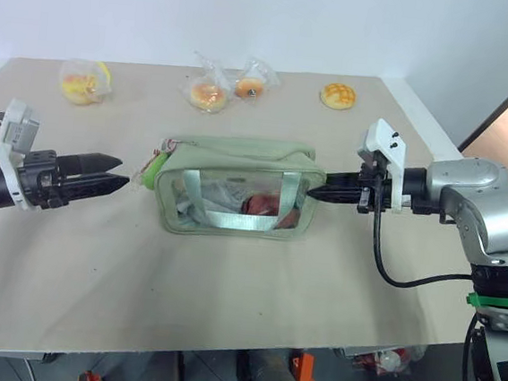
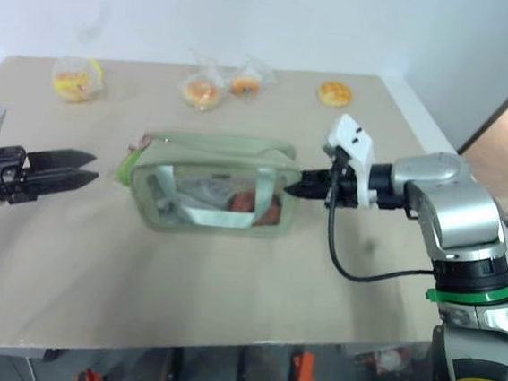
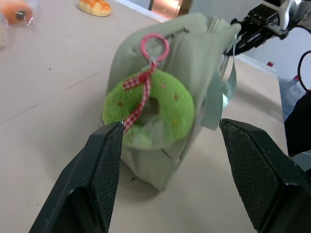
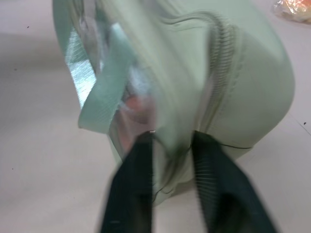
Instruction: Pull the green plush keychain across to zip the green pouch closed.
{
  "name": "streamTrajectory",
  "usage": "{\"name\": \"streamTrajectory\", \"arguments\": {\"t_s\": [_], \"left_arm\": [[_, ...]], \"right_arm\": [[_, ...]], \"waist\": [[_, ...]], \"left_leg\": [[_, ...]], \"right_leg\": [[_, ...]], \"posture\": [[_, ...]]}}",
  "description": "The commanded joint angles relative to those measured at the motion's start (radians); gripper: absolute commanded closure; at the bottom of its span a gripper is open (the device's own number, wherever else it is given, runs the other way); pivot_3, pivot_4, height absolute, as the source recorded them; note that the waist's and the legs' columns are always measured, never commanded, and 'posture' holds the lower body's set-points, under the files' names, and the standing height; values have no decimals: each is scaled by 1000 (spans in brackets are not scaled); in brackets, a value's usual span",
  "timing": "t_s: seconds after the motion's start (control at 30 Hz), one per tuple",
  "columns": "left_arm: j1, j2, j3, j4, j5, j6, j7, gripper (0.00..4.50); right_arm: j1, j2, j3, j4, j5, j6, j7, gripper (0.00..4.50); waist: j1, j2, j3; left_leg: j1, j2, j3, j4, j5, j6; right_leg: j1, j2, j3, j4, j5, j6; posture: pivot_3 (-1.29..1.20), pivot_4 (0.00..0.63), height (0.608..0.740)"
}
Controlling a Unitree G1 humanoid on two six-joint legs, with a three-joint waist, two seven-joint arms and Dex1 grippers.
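My right gripper has its fingers pinched shut on the end wall of the green pouch, which sits near the middle of the worktop. I judge that grip is there to anchor the pouch, so it won't slide when the zipper is pulled.

My left gripper hangs level just off the pouch's other end, fingers spread wide and holding nothing. The green plush keychain dangles from a pink ring against that end wall, framed between my two fingers but apart from both (a doughnut shape with a checked red ribbon). It seems placed so I can close on the plush next.

By my count: one pouch, one keychain, and one red item behind the clear panel. Along the far edge lie three bagged breads and one unbagged bun, all well apart from the pouch.
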Motion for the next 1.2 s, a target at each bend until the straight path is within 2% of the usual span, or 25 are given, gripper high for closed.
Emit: {"name": "streamTrajectory", "arguments": {"t_s": [0.03, 0.63, 1.03, 1.13, 1.2], "left_arm": [[-3, 29, 22, -6, 14, -22, -21, 1239], [-53, -52, -123, -28, 67, -30, -13, 1239], [-122, -92, -143, 27, 90, -32, -16, 1239], [-123, -96, -140, 26, 88, -30, -20, 2009], [-121, -95, -139, 23, 85, -30, -24, 2704]], "right_arm": [[-13, -8, -24, -22, 10, -8, -10, 4427], [17, -20, -36, -53, 28, 17, -54, 4427], [36, -32, -40, -69, 42, 22, -73, 4427], [38, -33, -41, -70, 46, 22, -77, 4500], [37, -33, -42, -68, 47, 22, -79, 4500]], "waist": [[0, 0, 0], [0, 0, 0], [0, 0, 0], [0, 0, 0], [0, 0, 0]], "left_leg": [[0, 0, 0, 0, 0, 0], [0, 0, 0, 0, 0, 0], [0, 0, 0, 1, 0, 0], [0, 0, 0, 1, 0, 0], [0, 0, 0, 1, 0, 0]], "right_leg": [[0, 0, 0, 0, 0, 0], [0, 0, 0, 0, 1, 1], [0, 1, 2, 0, 1, 2], [0, 1, 2, 0, 2, 3], [0, 1, 2, 0, 2, 3]], "posture": [[0, 150, 740], [0, 150, 740], [0, 150, 740], [0, 150, 740], [0, 150, 740]]}}
